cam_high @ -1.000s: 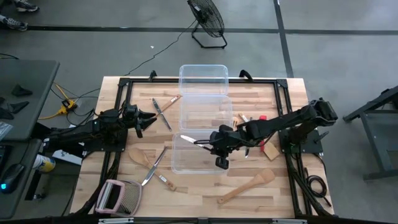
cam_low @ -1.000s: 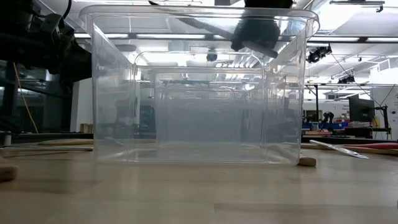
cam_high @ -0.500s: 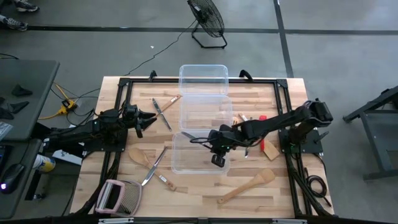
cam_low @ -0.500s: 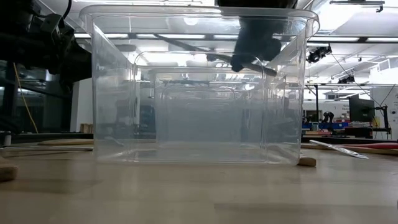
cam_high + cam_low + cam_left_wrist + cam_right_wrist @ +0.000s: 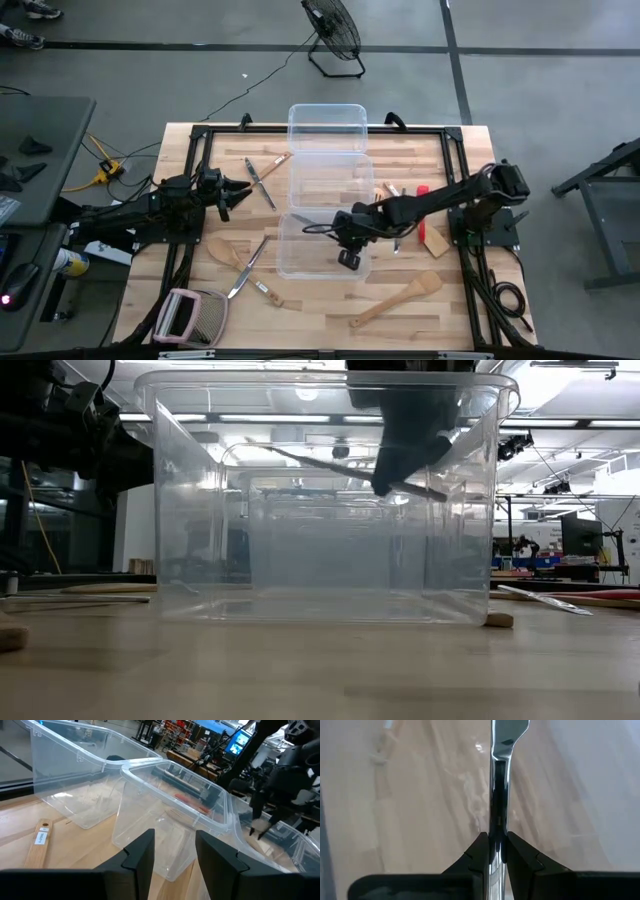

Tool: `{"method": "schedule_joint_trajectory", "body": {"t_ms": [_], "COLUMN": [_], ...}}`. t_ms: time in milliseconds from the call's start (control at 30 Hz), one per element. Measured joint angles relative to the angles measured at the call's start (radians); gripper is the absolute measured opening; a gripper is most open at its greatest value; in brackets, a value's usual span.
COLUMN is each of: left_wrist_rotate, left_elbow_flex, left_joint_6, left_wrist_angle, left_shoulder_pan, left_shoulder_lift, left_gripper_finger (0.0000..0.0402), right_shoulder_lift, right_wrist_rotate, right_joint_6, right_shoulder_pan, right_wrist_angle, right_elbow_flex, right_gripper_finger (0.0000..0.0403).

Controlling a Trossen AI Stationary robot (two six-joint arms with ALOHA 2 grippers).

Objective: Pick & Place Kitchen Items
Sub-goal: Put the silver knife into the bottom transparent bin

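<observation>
Gripping silver cutlery (image 5: 499, 795) — seemingly a knife — right gripper (image 5: 494, 851) inside tub (image 5: 322, 268).

A small label on the wooden handle (image 5: 40, 840) is too blurred to read.

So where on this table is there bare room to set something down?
Bare wood lies between the wooden spatula and the near tub, and along the far-left edge beyond the knives. It is crowded beside the right gripper, around the red utensil.
</observation>
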Motion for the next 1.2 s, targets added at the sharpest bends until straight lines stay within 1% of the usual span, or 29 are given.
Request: {"method": "schedule_joint_trajectory", "body": {"t_ms": [133, 600, 767, 1200], "left_wrist_rotate": [0.000, 0.000, 0.000, 0.000], "left_elbow_flex": [0.000, 0.000, 0.000, 0.000], "left_joint_6": [0.000, 0.000, 0.000, 0.000], "left_wrist_angle": [0.000, 0.000, 0.000, 0.000], "left_shoulder_pan": [0.000, 0.000, 0.000, 0.000], "left_shoulder_lift": [0.000, 0.000, 0.000, 0.000], "left_gripper_finger": [0.0143, 0.0143, 0.0143, 0.0143], "right_shoulder_lift": [0.000, 0.000, -0.001, 0.006], "right_wrist_rotate": [-0.035, -0.068, -0.107, -0.125], "right_joint_6": [-0.015, -0.020, -0.043, -0.076], "right_shoulder_pan": [0.009, 0.006, 0.006, 0.006], "right_wrist_angle": [-0.006, -0.002, 0.035, 0.035], "right_elbow_flex": [0.000, 0.000, 0.000, 0.000], "right_gripper_finger": [0.0038, 0.0038, 0.0039, 0.0039]}}
